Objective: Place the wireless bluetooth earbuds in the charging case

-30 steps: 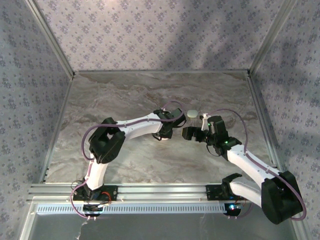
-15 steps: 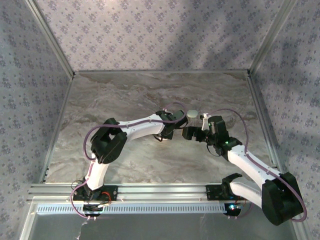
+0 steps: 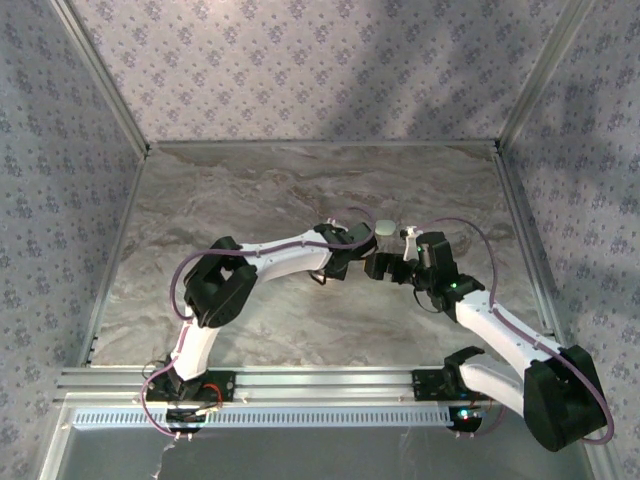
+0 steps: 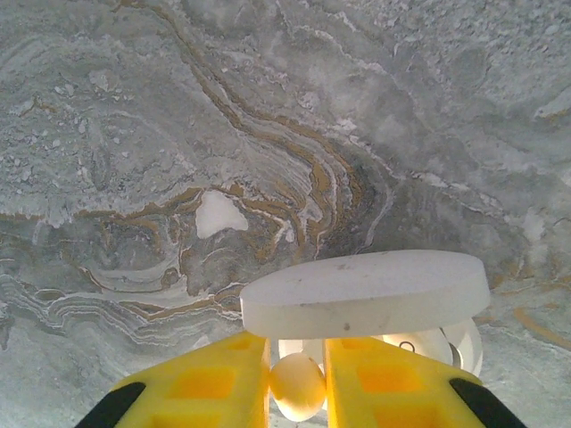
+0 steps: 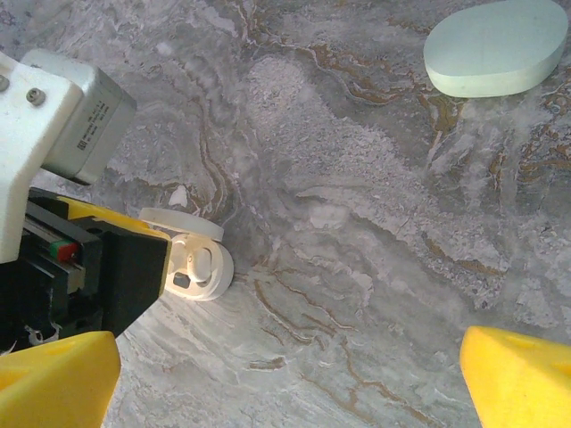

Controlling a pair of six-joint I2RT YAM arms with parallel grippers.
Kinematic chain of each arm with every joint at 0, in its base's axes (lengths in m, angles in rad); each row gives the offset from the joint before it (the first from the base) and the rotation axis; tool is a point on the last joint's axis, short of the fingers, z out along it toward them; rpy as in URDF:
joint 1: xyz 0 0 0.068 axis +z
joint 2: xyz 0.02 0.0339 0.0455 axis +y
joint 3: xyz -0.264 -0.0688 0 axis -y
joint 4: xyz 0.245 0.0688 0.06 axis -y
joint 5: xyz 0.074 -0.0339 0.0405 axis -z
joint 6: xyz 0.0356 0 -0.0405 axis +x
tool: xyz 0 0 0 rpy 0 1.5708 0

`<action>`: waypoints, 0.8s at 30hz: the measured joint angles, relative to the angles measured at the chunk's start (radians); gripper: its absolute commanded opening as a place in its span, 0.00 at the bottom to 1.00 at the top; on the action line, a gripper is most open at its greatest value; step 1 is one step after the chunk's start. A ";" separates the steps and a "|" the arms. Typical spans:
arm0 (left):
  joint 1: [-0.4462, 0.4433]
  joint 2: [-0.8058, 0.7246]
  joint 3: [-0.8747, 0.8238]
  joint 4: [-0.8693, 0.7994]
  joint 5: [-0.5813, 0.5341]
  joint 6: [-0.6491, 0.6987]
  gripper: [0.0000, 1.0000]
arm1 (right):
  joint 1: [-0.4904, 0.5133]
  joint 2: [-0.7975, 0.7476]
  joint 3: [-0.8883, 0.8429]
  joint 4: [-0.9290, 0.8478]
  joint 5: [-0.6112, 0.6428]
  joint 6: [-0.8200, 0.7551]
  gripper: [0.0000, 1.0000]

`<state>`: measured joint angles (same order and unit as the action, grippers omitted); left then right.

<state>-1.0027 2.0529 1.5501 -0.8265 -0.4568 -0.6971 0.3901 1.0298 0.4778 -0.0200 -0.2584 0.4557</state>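
Earbud [image 4: 297,394] sits pinched in left gripper [image 4: 297,373], at the open case [image 4: 366,294]. Right gripper [image 5: 285,383] is spread wide nearby.

Three cameras sharing one patch

The top camera is looking down from high above and behind the arm bases, taking in the whole grey marbled tabletop [image 3: 250,190] and both arms from far off. The left wrist camera is peering down, very close, past the yellow-fingered left hand [image 4: 297,357] and the small whitish plastic earbud [image 4: 297,390] nipped in it, onto the white oval plastic charging case [image 4: 366,292] with its lid up. The right wrist camera is looking down from higher over its right hand [image 5: 285,383], catching that same case plus the pale green oval case [image 5: 495,45], which the top view is also showing.
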 measured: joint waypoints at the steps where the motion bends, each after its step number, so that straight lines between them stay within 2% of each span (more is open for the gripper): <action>1: -0.001 0.001 0.000 0.000 -0.002 0.000 0.22 | 0.000 0.000 0.000 0.000 0.000 0.000 1.00; 24: -0.014 0.012 -0.002 0.000 -0.046 0.007 0.23 | 0.000 0.000 0.000 -0.007 -0.003 0.000 1.00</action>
<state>-1.0168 2.0651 1.5478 -0.8268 -0.5030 -0.6899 0.3901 1.0302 0.4774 -0.0273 -0.2615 0.4553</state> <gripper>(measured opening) 0.224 0.999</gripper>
